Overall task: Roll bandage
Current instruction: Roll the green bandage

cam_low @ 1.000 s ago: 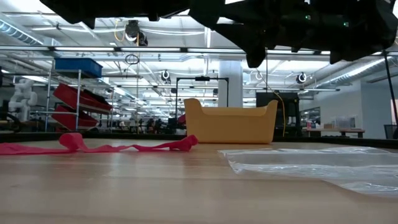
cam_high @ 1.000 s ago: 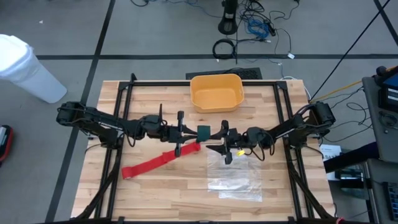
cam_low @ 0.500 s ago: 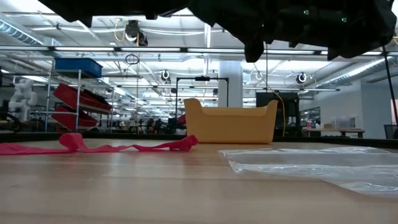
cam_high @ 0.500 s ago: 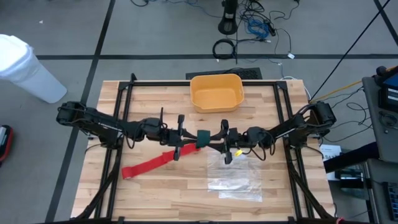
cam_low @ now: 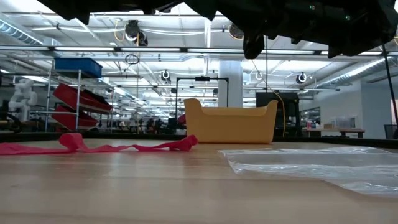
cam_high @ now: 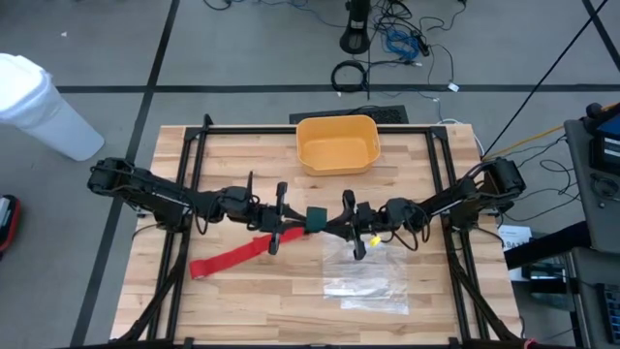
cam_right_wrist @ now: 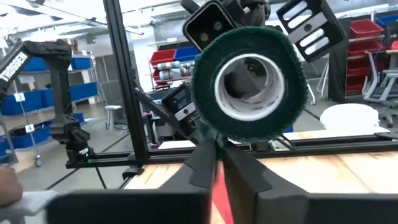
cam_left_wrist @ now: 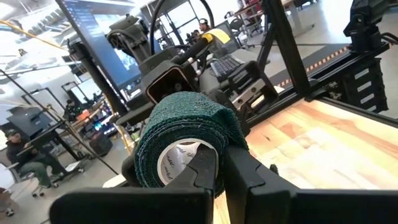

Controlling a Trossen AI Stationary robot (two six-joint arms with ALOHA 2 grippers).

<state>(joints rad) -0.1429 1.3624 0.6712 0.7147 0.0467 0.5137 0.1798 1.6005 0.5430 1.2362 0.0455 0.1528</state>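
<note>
A dark green roll of wrap with a white core (cam_high: pixel 318 219) hangs above the table's middle between my two grippers. My left gripper (cam_high: pixel 295 222) comes at it from the table's left and is shut on it. My right gripper (cam_high: pixel 337 224) comes from the right, shut at the roll's lower rim. The red bandage (cam_high: pixel 242 254) lies flat on the wood as a long strip, slanting from under the left gripper toward the near left; the low view shows the bandage (cam_low: pixel 99 148) rumpled on the tabletop. No gripper touches it. My left gripper holds the green roll by the lower part of its rim (cam_left_wrist: pixel 214 155), pinched between the two fingers, which reach in level from the table's left. One finger seems to sit at the core's mouth, the other outside. The roll is lifted clear of the table, its core lying level. My right gripper has its two fingers shut together at the roll's lower outer edge (cam_right_wrist: pixel 214 140), coming level from the table's right. Whether they pinch a loose outer layer or the roll's wall, I cannot tell. The core's open end faces this gripper.
A yellow bin (cam_high: pixel 336 143) stands at the far middle of the table. A clear crinkled plastic bag (cam_high: pixel 368 276) lies on the near right, under and in front of my right gripper. Black frame rails (cam_high: pixel 194 184) run along the table's left, right and far sides.
My right gripper has shut its fingers, which stood wide apart a second ago, at the green roll. The left gripper has carried the roll a little toward the table's near edge. The red bandage has stayed where it was.
</note>
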